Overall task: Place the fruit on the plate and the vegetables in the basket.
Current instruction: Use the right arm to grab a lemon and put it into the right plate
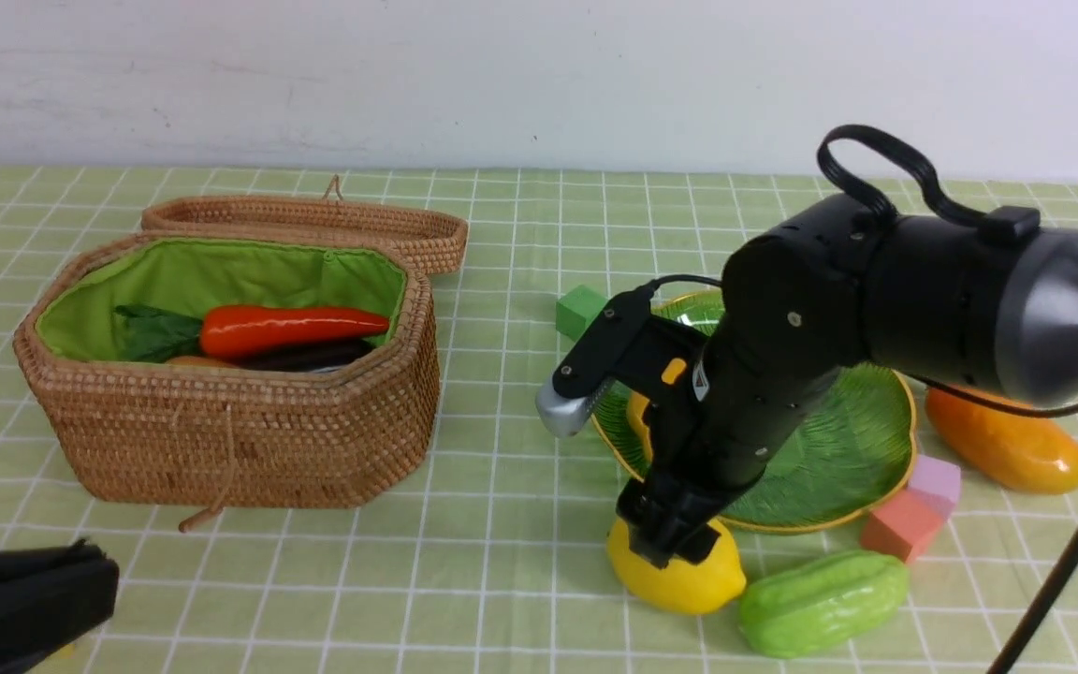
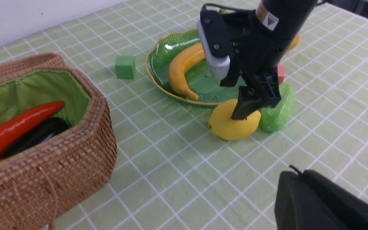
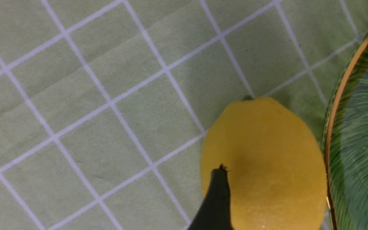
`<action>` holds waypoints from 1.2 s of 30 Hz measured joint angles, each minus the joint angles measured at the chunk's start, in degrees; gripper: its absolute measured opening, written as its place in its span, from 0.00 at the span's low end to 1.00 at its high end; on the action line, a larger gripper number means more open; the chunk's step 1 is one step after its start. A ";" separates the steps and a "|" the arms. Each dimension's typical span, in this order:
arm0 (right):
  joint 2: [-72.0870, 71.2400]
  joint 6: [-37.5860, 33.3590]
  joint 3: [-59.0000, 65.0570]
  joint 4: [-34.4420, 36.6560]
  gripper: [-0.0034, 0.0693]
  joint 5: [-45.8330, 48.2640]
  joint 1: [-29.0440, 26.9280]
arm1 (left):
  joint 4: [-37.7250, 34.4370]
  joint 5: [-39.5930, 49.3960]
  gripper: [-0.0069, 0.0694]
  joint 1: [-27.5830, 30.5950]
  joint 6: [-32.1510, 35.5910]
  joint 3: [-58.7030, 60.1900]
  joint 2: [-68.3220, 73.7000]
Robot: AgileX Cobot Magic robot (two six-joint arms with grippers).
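Observation:
A yellow lemon lies on the cloth just in front of the green plate. My right gripper hangs over the lemon, open, one finger at its outer side, the other above the plate's rim. A banana lies on the plate. The mango rests right of the plate and the green gourd beside the lemon. The basket holds a carrot and an eggplant. My left gripper is shut and empty.
The basket's lid lies open behind it. A green foam cube sits left of the plate. A red cube and a pink one stand at the plate's front right, near the gourd.

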 joint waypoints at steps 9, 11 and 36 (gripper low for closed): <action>1.30 1.44 0.00 1.18 0.86 1.86 -0.05 | -1.85 -3.84 0.07 0.00 -0.02 0.00 0.00; 1.43 1.44 0.00 2.11 0.86 2.43 0.16 | -1.85 -3.84 0.07 0.00 -0.02 0.00 0.00; 3.24 8.82 -0.43 -4.23 0.86 1.89 1.60 | -2.45 -2.36 0.08 0.00 -0.02 0.00 0.00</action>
